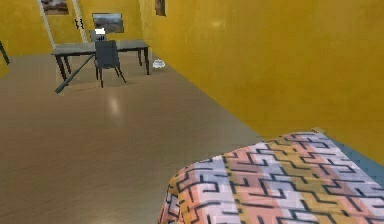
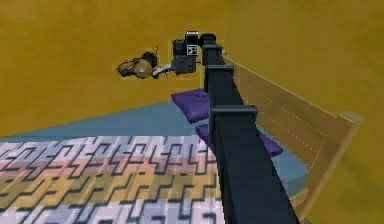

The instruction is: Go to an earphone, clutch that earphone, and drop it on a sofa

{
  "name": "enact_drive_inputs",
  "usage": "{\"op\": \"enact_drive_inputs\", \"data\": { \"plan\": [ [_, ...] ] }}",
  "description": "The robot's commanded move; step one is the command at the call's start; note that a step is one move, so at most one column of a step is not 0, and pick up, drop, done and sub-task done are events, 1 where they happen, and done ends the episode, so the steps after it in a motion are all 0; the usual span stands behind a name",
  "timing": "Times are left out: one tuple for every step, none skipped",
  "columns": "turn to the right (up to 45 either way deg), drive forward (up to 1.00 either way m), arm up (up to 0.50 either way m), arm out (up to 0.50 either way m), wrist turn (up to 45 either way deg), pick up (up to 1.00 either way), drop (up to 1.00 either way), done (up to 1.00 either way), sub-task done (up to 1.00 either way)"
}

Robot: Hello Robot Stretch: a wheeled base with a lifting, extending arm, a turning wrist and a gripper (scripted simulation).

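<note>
— Out past the far edge of the bed with the pale wooden headboard (image 2: 305, 120), up by the yellow wall (image 2: 60, 60): see the claw (image 2: 160, 66)?
— Yes. Sits at the end of the long dark square arm (image 2: 235, 130). Has a small dark and tan lump (image 2: 135, 67) at its tip.
— Hanging free?
— Hanging free, with only wall behind. So held, not lying on anything. Most likely the earphone.
— And the set of the fingers?
— Cannot tell from here.
— Which step now, then?
— Grab done, by the look of it. Carrying time.
— Drop it right here, on the bright zigzag quilt (image 2: 100, 170) or the purple pillows (image 2: 195, 100) by the headboard edge?
— No. Bed, not sofa. Wrong place.
— Then what next?
— Pull the arm back in, clear of the headboard. Keep the lump up high. Then turn away from the bed's corner and roll out over the brown floor (image 1: 110, 140).
— Toward the dark long table (image 1: 125, 45) with the dark chair (image 1: 108, 58) at its near edge?
— Maybe. Look for a sofa, stop beside it, and only then let go.
</note>
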Motion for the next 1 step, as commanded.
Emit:
{"op": "enact_drive_inputs", "data": {
  "plan": [
    [0.0, 0.0, 0.0, 0.0, -45.0, 0.0, 0.0, 0.0, 0.0]
  ]
}}
